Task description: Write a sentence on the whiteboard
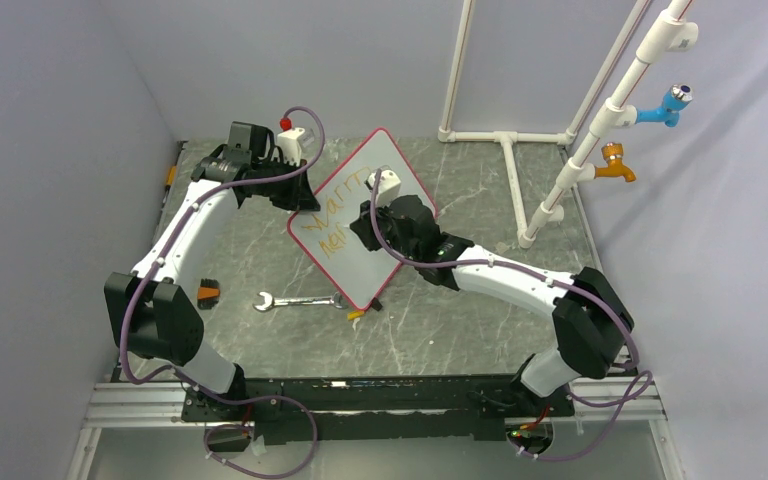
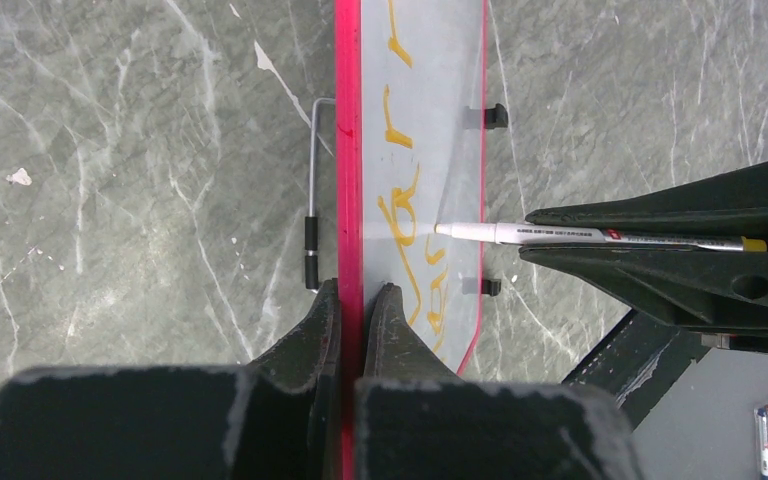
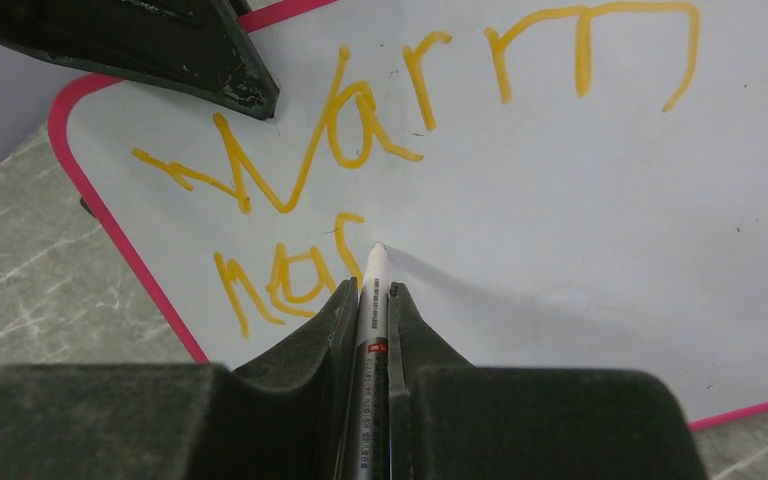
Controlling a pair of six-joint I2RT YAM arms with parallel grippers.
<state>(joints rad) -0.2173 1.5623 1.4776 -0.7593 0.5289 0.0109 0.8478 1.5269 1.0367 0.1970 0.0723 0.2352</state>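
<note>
The whiteboard (image 1: pixel 380 170), white with a red-pink rim, stands tilted on the table's middle. It bears orange writing, "Warm" above a shorter line. My left gripper (image 2: pixel 360 295) is shut on the board's rim (image 2: pixel 348 150) at its far left corner. My right gripper (image 3: pixel 368 290) is shut on a white marker (image 3: pixel 370 300). The marker's tip touches the board just right of the second line's last letters (image 3: pixel 300 275). In the left wrist view the marker (image 2: pixel 520 234) meets the board's face (image 2: pixel 430 120) from the right. In the top view my right gripper (image 1: pixel 375 215) covers the board's middle.
A silver wrench (image 1: pixel 295 300) lies on the marble table in front of the board. A small orange and black object (image 1: pixel 208 292) sits by the left arm. A little orange piece (image 1: pixel 357 314) lies at the board's near corner. White pipes with taps (image 1: pixel 610 120) stand at the back right.
</note>
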